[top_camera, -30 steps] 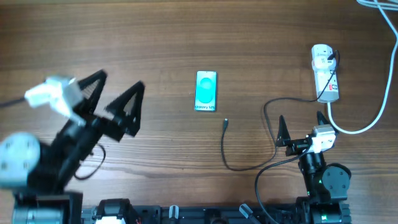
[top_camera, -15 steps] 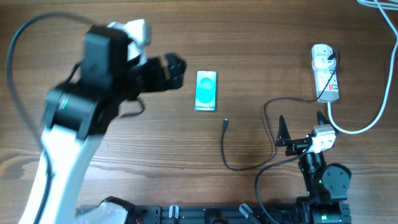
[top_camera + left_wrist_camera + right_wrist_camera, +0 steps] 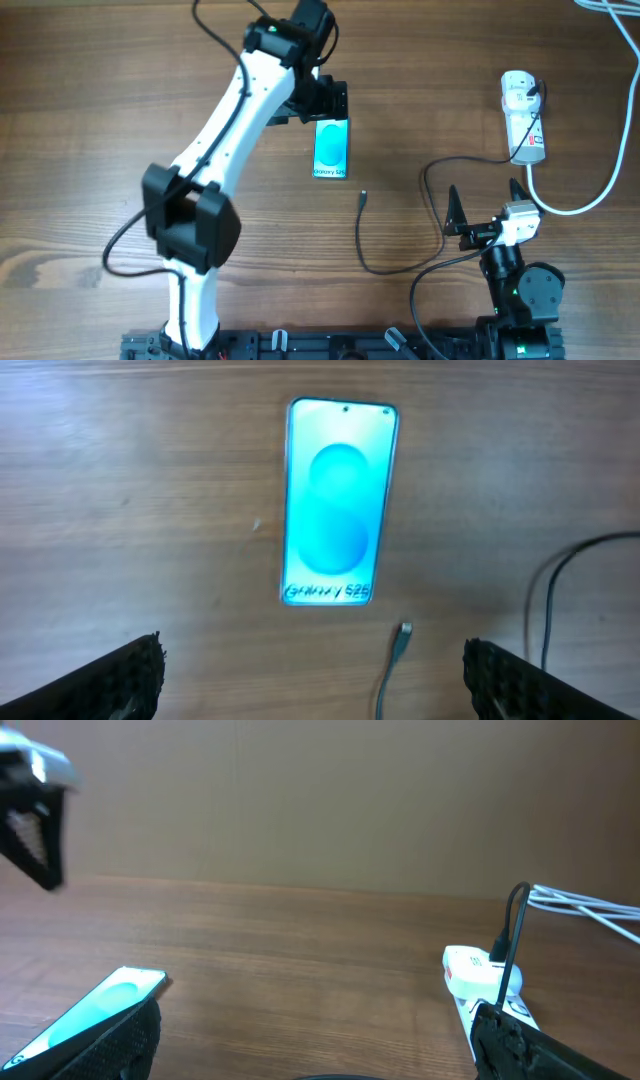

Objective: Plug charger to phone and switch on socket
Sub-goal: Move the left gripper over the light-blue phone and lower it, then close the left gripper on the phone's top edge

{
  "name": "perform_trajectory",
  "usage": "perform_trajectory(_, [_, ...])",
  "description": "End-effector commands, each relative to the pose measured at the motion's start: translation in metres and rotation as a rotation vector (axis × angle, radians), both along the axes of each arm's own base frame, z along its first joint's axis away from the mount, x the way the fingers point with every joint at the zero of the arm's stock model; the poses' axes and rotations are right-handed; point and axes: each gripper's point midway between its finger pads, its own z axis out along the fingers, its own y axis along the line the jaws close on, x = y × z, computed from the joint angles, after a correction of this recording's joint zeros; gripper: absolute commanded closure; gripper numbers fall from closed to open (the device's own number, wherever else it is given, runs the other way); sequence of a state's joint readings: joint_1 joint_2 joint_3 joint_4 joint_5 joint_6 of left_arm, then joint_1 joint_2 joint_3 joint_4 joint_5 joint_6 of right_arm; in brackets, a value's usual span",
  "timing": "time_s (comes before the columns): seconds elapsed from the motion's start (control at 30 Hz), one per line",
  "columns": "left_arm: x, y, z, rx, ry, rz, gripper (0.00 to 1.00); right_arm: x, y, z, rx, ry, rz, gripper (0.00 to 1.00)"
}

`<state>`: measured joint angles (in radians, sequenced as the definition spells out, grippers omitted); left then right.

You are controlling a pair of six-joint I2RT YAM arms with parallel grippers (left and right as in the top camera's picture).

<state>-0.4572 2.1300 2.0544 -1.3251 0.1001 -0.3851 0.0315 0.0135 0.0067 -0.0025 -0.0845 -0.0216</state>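
Note:
The phone lies flat at the table's middle, turquoise face up, white text strip at its near end. My left gripper hovers open just beyond the phone's far end. In the left wrist view the phone lies ahead of the open, empty jaws. The charger tip lies loose below and right of the phone; it also shows in the left wrist view. Its thin black cable loops to the white socket at the right. My right gripper rests open and empty near the front, with the socket ahead right.
The socket's thick white lead curves off to the right edge. The charger cable's loop lies on the wood between the phone and my right arm. The phone's edge shows at lower left in the right wrist view.
My left arm has swung from the table's left side across to the middle and now reaches over the phone's far end. The right arm, phone and charger have not moved.

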Motion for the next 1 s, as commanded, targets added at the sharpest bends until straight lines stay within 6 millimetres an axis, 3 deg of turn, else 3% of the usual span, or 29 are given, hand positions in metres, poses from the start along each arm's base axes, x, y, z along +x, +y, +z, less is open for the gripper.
perform_trajectory(0.0, [0.005, -0.015, -0.012, -0.045, 0.024, 0.002, 0.00, 0.000, -0.001, 0.002, -0.002, -0.008, -0.006, 0.00])
perform_trajectory(0.13, [0.010, -0.021, -0.033, -0.036, 0.043, 0.009, 0.00, 0.000, -0.001, 0.002, -0.002, -0.008, -0.006, 0.00])
perform_trajectory(0.5, [0.000, -0.027, -0.098, 0.122, 0.117, 0.001, 0.00, 0.000, -0.001, 0.002, -0.002, -0.008, -0.006, 0.00])
perform_trajectory(0.8, [0.015, -0.035, -0.103, 0.107, 0.055, -0.001, 0.00, 0.000, -0.001, 0.002, -0.002, -0.008, -0.006, 0.00])
perform_trajectory(0.97, [0.017, -0.029, -0.117, 0.147, 0.062, 0.009, 0.00, 0.000, -0.001, 0.002, -0.002, -0.009, -0.006, 0.00])
